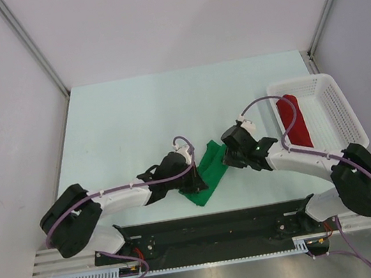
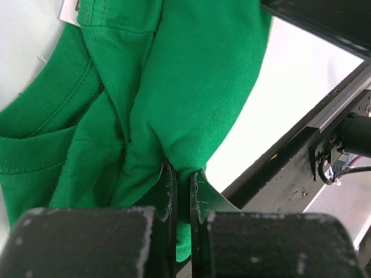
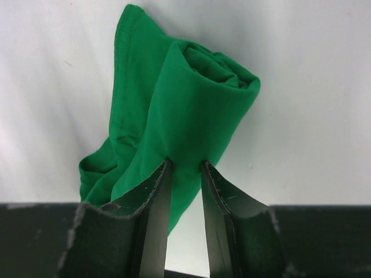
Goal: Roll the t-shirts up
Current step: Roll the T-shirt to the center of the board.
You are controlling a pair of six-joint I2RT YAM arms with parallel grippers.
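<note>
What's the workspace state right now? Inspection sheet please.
Surface: pale table, no marks seen.
Job's things: green t-shirt partly rolled, between the arms; red t-shirt rolled, lying in the white basket.
Clutter: nothing seen.
Grippers: left gripper shut on the green t-shirt; right gripper pinching its rolled end.
Cables: purple cables loop along both arms, off the cloth.
Surroundings: white walls on three sides.
</note>
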